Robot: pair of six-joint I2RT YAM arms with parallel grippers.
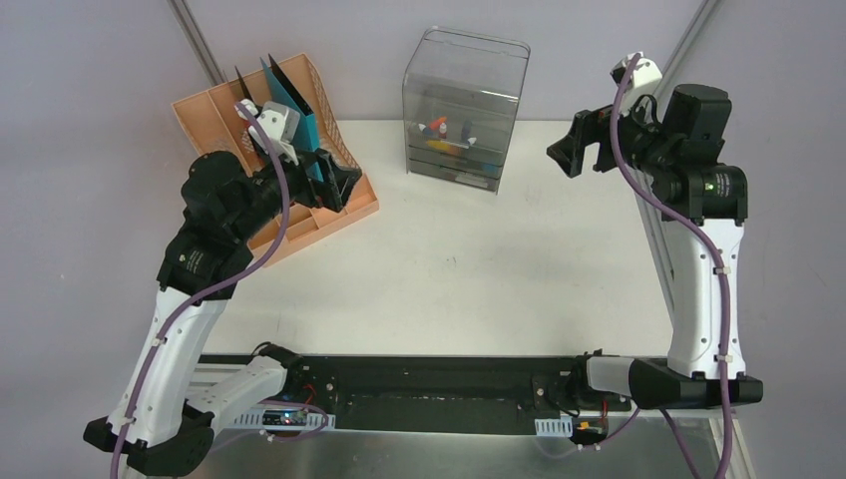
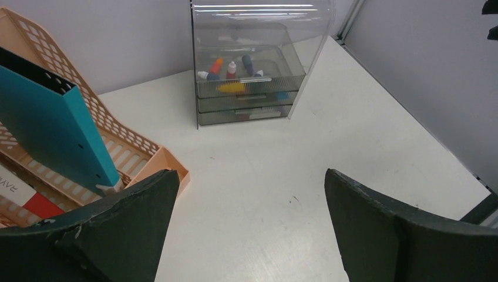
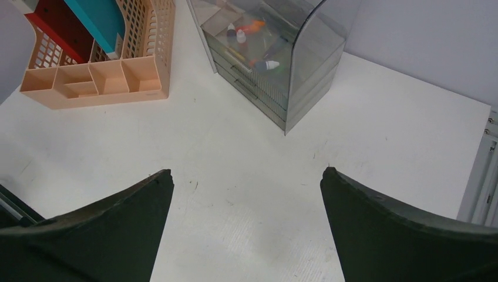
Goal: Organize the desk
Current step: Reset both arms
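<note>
Left gripper (image 2: pixel 249 176) and right gripper (image 3: pixel 246 173) are spread wide open, nothing held. Surface (image 1: pixel 469 269) is judged tidy; arms should be retracted clear of far-left rack (image 1: pixel 200 105) and drawer box (image 1: pixel 464 80).

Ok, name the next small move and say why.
Probably pull the left tool and right tool back to rest: both stand open and empty, and nothing loose shows on the desk outside the peach rack and drawer box.

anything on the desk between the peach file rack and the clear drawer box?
Nothing. Only bare desk separates the file rack from the drawer box; the top external view shows it, and the right wrist view too.
</note>
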